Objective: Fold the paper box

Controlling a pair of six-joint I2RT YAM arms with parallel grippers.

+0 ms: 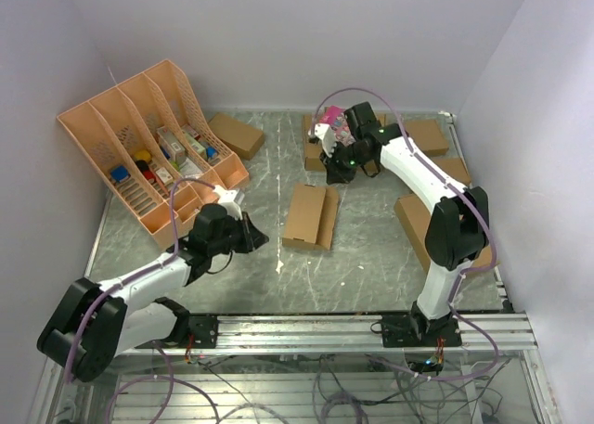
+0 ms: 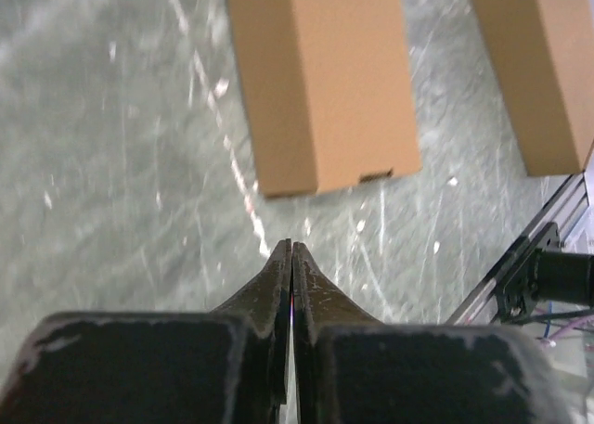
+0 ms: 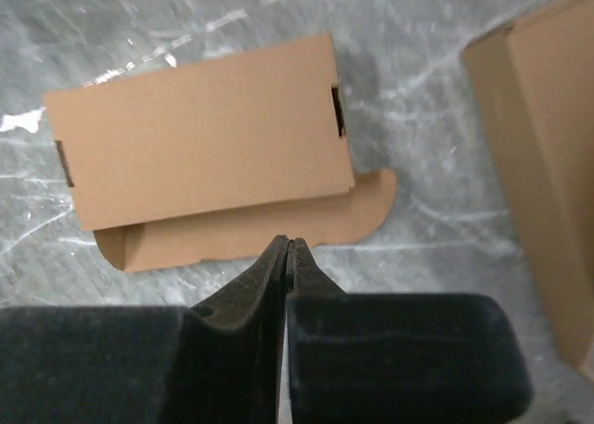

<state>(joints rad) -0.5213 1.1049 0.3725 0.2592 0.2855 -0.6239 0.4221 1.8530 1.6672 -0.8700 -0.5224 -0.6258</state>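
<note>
Overhead view of a grey marbled table (image 1: 371,266) with two white robot arms mounted at its near edge. The paper box (image 1: 309,216), plain brown cardboard and lying flat, sits near the middle of the table between the two arms. Its long axis runs from the far side towards the near side, with the far end tipped slightly to the right.

In the right wrist view the same box lies crosswise, long axis left to right, with a small dark notch at each short end. A rounded flap (image 3: 367,201) sticks out from under it at the lower right (the side nearest the fingers).

The right gripper (image 3: 290,243) is clenched tight with nothing between its fingers. Its tips line up with the edge of that lower layer, but they are well above it, not touching it. The left gripper (image 2: 292,248) is also pressed closed and empty, over bare table to the left of the box and apart from it.

An orange file rack (image 1: 139,155) stands at the far left. A large flat box (image 1: 418,222) lies to the right, and a pink card (image 1: 331,120) shows at the back
</note>
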